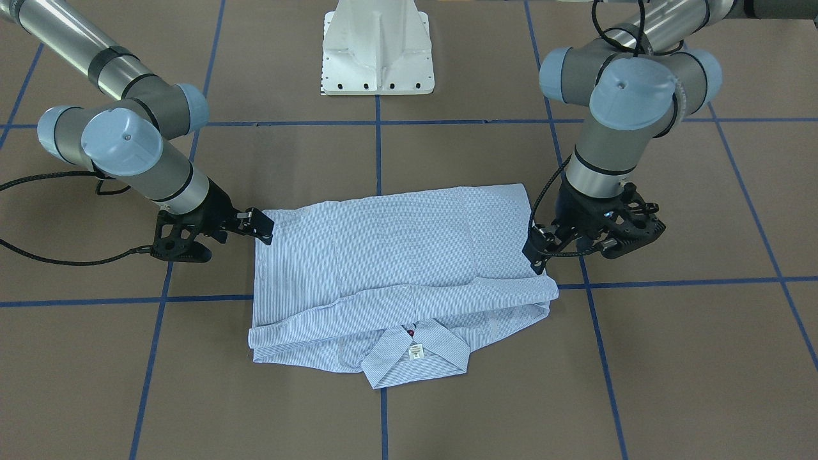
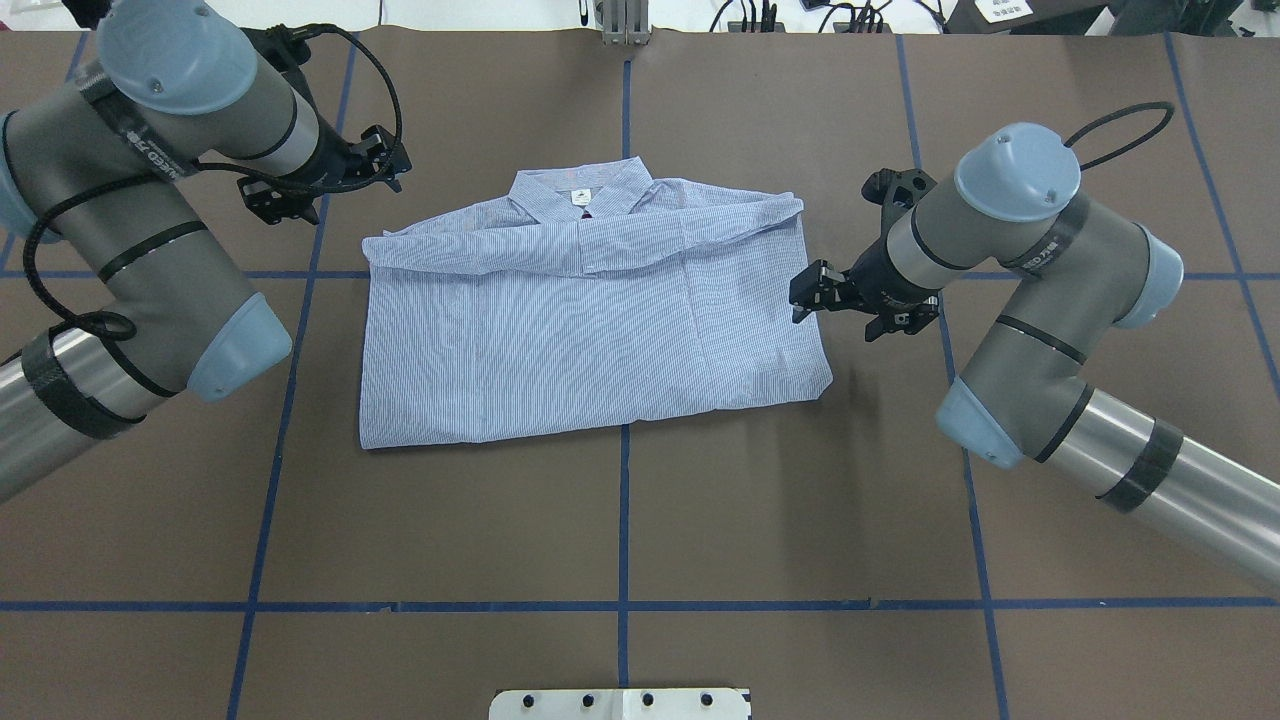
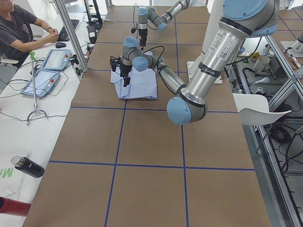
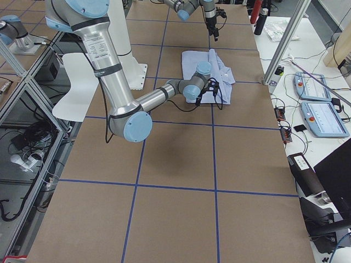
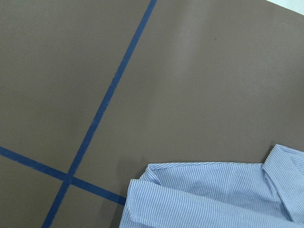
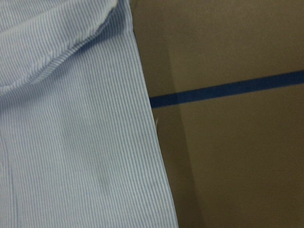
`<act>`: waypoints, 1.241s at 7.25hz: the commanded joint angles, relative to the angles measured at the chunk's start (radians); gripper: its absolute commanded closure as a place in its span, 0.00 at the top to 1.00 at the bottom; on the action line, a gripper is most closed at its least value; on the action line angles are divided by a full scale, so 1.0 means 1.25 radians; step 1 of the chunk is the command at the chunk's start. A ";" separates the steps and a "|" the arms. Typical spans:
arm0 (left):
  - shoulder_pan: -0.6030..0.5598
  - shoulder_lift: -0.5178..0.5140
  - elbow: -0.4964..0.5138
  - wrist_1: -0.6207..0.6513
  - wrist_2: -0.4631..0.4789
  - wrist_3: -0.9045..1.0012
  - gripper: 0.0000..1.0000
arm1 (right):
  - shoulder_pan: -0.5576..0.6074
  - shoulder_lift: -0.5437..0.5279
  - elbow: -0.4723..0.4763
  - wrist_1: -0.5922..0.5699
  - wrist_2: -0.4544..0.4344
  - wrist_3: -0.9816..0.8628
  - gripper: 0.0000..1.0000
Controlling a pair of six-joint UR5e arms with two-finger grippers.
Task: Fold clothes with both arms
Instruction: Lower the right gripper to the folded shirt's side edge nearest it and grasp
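The light blue striped shirt (image 1: 396, 255) (image 2: 590, 330) lies folded flat on the brown table, sleeves folded in and collar (image 2: 580, 190) on the side far from the robot. My left gripper (image 2: 392, 160) (image 1: 535, 250) hovers just off the shirt's left edge near the collar end. It looks open and holds nothing. My right gripper (image 2: 800, 295) (image 1: 263, 228) sits at the shirt's right edge. It also looks open and empty. The left wrist view shows a shirt corner (image 5: 213, 199), and the right wrist view shows the shirt's side edge (image 6: 71, 118). No fingers show in either wrist view.
Blue tape lines (image 2: 624, 500) grid the table. The white pedestal base (image 1: 378, 51) stands on the robot's side of the shirt. In the exterior left view a person (image 3: 19, 28) sits at a side desk with control tablets (image 3: 47, 71) and a bottle (image 3: 28, 166).
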 commanded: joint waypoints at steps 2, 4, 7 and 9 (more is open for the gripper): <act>0.001 -0.001 0.000 0.001 0.001 -0.007 1.00 | -0.040 -0.008 0.019 0.000 -0.006 0.012 0.98; 0.001 0.000 0.000 0.001 0.002 -0.009 1.00 | -0.065 -0.009 0.028 -0.001 -0.038 0.015 0.85; 0.001 0.000 0.000 0.001 0.002 -0.009 0.99 | -0.063 -0.021 0.030 -0.001 -0.038 0.015 0.36; 0.001 0.000 -0.001 0.001 0.002 -0.009 1.00 | -0.063 -0.047 0.045 0.000 -0.037 0.014 0.24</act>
